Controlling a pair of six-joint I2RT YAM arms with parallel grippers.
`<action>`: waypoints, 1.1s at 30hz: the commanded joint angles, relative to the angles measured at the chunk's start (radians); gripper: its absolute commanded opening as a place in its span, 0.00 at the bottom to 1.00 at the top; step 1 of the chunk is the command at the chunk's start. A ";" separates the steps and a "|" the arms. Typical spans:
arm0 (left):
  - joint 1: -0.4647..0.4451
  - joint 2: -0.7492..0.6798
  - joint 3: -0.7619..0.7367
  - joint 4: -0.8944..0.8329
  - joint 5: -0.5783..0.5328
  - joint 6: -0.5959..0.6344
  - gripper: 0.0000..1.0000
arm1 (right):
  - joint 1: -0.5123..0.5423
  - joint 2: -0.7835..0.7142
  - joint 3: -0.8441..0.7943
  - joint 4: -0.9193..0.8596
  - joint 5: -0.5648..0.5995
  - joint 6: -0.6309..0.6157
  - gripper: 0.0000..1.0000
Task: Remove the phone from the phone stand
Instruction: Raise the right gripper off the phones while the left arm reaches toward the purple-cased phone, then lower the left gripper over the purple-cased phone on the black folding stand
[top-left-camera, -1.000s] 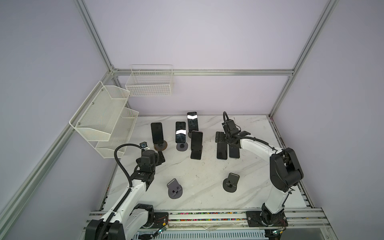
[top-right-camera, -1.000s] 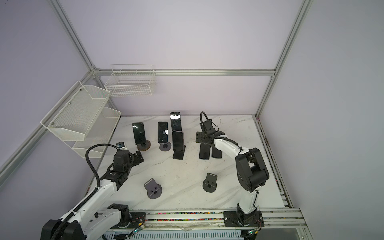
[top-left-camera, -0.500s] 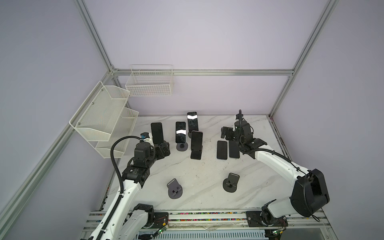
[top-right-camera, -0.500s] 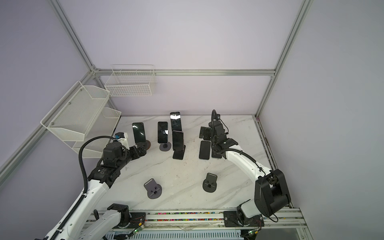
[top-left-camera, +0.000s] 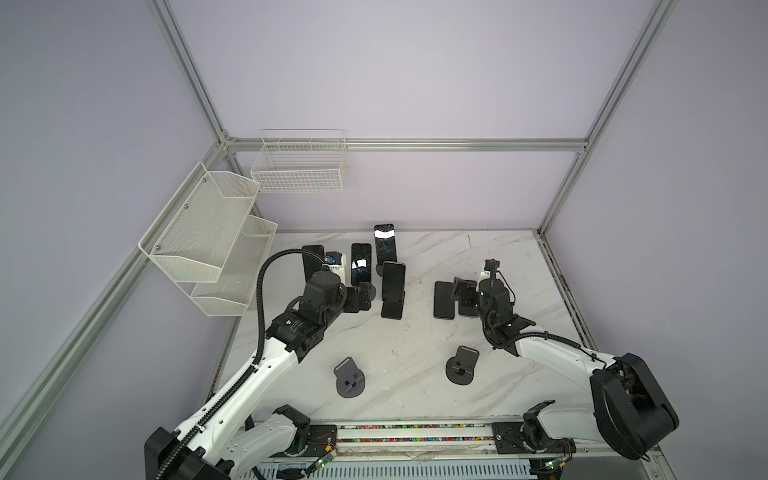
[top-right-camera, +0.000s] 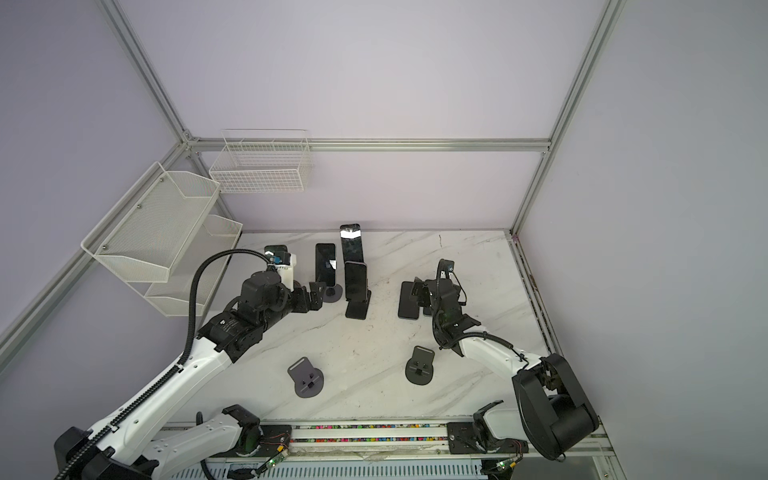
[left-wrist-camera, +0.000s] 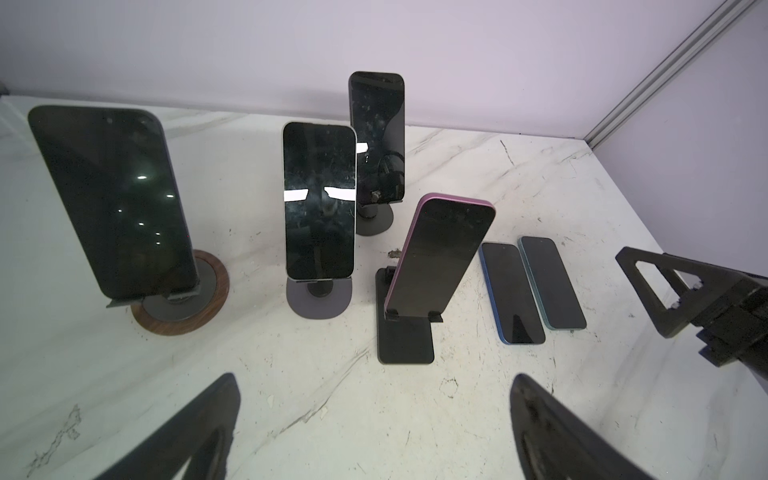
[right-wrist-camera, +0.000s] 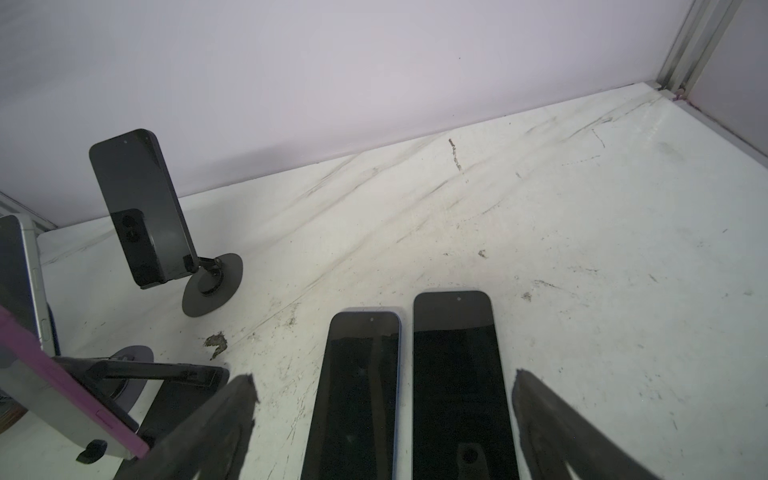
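Several dark phones lean upright on stands at the back of the marble table. One sits on a wood-ringed stand (left-wrist-camera: 183, 307), one (left-wrist-camera: 319, 199) on a grey round stand, one (left-wrist-camera: 376, 133) behind it, and a purple-edged phone (top-left-camera: 393, 280) (left-wrist-camera: 440, 253) on a black rectangular stand (left-wrist-camera: 405, 336). My left gripper (top-left-camera: 361, 297) (left-wrist-camera: 376, 395) is open and empty, just left of the purple phone's stand and touching nothing. My right gripper (top-left-camera: 461, 289) (right-wrist-camera: 384, 384) is open above two phones lying flat (right-wrist-camera: 357, 386) (right-wrist-camera: 457, 374), gripping neither.
Two empty grey stands (top-left-camera: 349, 378) (top-left-camera: 461, 365) sit near the front edge. White mesh shelves (top-left-camera: 216, 241) hang on the left wall and a wire basket (top-left-camera: 301, 168) on the back wall. A metal rail runs along the table's right edge (top-left-camera: 561, 286).
My left gripper has advanced from the front left toward the phones on stands. My right gripper has opened wider and drawn back a little over the flat phones, its elbow swinging down to the right.
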 joint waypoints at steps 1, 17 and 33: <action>-0.042 0.077 0.143 0.043 -0.083 0.059 1.00 | -0.005 -0.056 -0.083 0.236 0.020 0.004 0.97; -0.112 0.423 0.349 0.167 -0.054 0.069 1.00 | -0.001 0.019 -0.313 0.635 -0.048 -0.003 0.97; -0.118 0.633 0.516 0.106 -0.158 -0.064 1.00 | 0.005 0.051 -0.268 0.594 -0.014 0.020 0.97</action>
